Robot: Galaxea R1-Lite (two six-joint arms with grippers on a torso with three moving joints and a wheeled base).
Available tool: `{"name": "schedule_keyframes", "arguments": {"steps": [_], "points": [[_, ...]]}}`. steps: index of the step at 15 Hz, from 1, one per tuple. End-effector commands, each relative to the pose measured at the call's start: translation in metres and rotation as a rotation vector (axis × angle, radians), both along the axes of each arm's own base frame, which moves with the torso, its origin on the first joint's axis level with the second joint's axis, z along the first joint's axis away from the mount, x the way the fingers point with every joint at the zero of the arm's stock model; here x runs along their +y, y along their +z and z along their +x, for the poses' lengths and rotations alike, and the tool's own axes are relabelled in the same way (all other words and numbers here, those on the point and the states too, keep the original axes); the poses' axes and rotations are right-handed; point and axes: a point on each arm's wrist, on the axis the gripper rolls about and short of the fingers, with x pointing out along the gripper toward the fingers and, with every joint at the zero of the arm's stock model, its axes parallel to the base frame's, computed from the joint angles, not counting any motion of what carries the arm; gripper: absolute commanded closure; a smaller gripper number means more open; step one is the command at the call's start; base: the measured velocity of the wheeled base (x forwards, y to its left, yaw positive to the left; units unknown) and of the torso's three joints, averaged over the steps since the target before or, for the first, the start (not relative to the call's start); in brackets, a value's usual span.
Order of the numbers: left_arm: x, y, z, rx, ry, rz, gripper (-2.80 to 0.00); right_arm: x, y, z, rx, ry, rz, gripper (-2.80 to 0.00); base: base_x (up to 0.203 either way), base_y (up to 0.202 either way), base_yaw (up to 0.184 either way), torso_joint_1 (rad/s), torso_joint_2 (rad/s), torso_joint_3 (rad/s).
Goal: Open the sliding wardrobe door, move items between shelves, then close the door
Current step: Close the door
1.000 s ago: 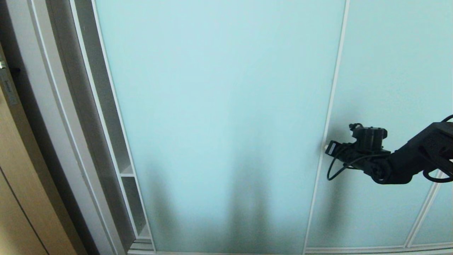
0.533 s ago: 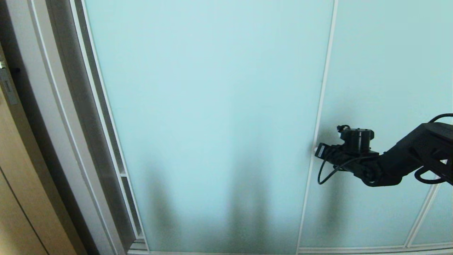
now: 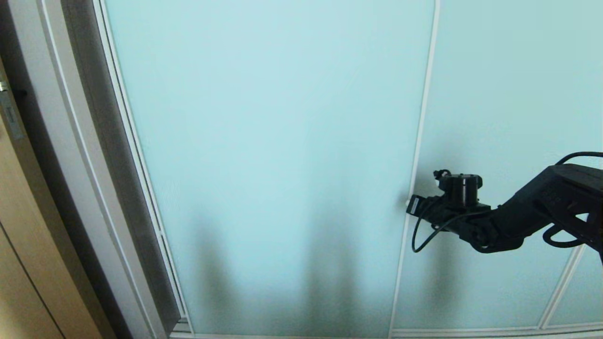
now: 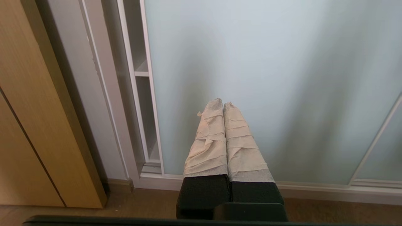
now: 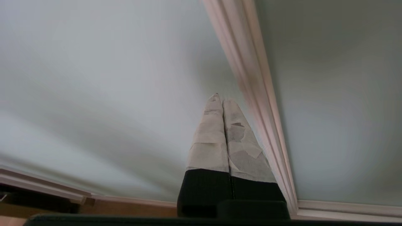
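The sliding wardrobe door [image 3: 273, 141], a pale aqua frosted panel, fills most of the head view. Its left edge lies almost against the white wardrobe frame [image 3: 52, 141]. My right gripper [image 3: 409, 205] is shut and empty, its tip against the door's right frame strip [image 3: 417, 155]. In the right wrist view the shut fingertips [image 5: 216, 99] sit just beside that strip [image 5: 251, 78]. My left gripper [image 4: 223, 105] is shut, empty and parked low before the door [image 4: 267, 78]. A sliver of one of the shelves [image 4: 141, 73] shows in the narrow gap. The items are hidden.
A light wooden door [image 3: 19, 245] stands at the far left beside the wardrobe frame. A second frosted panel [image 3: 518, 94] lies to the right of the sliding door. The bottom track [image 3: 471, 332] runs along the wooden floor [image 4: 94, 204].
The sliding door has moved left with my right gripper at its right frame strip. The gap at its left edge has narrowed, and the shelf sliver has left the head view.
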Motion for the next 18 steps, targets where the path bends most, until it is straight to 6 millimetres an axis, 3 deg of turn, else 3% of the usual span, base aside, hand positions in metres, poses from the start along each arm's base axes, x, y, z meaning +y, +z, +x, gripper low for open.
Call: {"name": "schedule_keyframes", "arguments": {"steps": [1,5,12,18], "points": [[0.0,0.0,0.0,0.002,0.0,0.0,0.0,0.007,0.0,-0.001,-0.003,0.015,0.003,0.0,0.0,0.0,0.0,0.0,0.0,0.0],[0.0,0.0,0.0,0.002,0.0,0.0,0.0,0.005,0.006,-0.002,-0.017,-0.006,-0.003,0.0,0.0,0.0,0.0,0.0,0.0,0.0],[0.0,0.0,0.0,0.002,0.0,0.0,0.0,-0.035,0.011,0.007,-0.088,-0.1,-0.009,0.0,0.0,0.0,0.0,0.0,0.0,0.0],[0.0,0.0,0.0,0.002,0.0,0.0,0.0,-0.028,-0.008,0.026,-0.087,-0.083,-0.026,0.0,0.0,0.0,0.0,0.0,0.0,0.0]]}}
